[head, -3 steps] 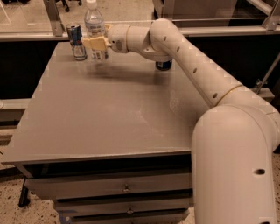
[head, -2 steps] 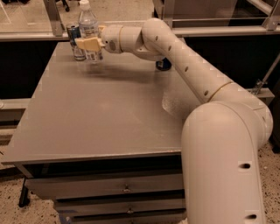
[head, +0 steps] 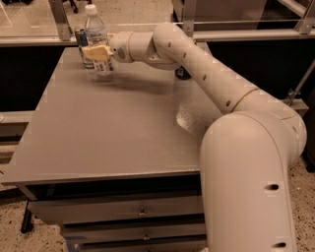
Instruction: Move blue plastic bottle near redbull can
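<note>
Reaching across the bench (head: 98, 142) toward its far left corner, your arm (head: 197, 64) ended with the gripper (head: 100, 53) at the blue plastic bottle (head: 96, 32).

- Gripper: clamped on the bottle's lower body. One pale yellow finger (head: 92, 50) lay across the front of the label; the other sat behind the bottle and was mostly hidden.
- Bottle: upright, white cap (head: 90, 8) on top, clear shoulders showing above the gripper. Its base was down near the bench surface with a shadow just beneath; you could not tell from this angle whether it was touching or slightly raised.
- Redbull can (head: 80, 44): upright just beside the bottle, on its left and a little behind, partly covered by it. Whether the two were touching could not be told.
- Both stood close to the bench's back edge, in front of the metal rail (head: 29, 42).
- A dark can (head: 183, 74) sat farther right near the back edge, well apart from the bottle and mostly hidden behind the arm.
- The arm's large shoulder housing (head: 251, 177) filled the near right of the view, overlapping the bench's front right corner.
- Drawers (head: 123, 209) showed below the bench front, with speckled floor (head: 10, 231) under them.
</note>
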Tool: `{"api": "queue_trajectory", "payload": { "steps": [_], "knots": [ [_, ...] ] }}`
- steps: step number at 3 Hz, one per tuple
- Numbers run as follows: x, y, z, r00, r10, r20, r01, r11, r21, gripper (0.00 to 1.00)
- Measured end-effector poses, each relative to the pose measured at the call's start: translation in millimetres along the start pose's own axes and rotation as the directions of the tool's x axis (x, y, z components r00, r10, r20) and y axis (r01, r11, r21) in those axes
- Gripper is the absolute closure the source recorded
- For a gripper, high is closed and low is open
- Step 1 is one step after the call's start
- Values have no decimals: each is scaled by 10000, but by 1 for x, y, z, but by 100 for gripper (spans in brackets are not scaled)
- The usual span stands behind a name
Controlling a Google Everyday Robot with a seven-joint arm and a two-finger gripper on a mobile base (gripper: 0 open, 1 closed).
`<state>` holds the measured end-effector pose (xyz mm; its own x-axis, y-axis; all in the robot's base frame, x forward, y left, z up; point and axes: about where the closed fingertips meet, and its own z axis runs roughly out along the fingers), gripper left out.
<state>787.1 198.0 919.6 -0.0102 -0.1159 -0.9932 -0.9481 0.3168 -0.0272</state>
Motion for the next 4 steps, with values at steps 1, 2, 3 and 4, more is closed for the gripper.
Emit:
{"api": "queue_trajectory", "payload": {
  "steps": [1,2,3,4],
  "knots": [
    [6,-4,1,9999,-8,-161,13,9996,265,100],
    [9,-12,-5,9998,-92,-157,102,9980,621,100],
    [12,-20,-11,9998,-214,-53,218,9959,880,100],
    [17,-25,-15,9998,-215,57,207,9941,1067,100]
  ]
}}
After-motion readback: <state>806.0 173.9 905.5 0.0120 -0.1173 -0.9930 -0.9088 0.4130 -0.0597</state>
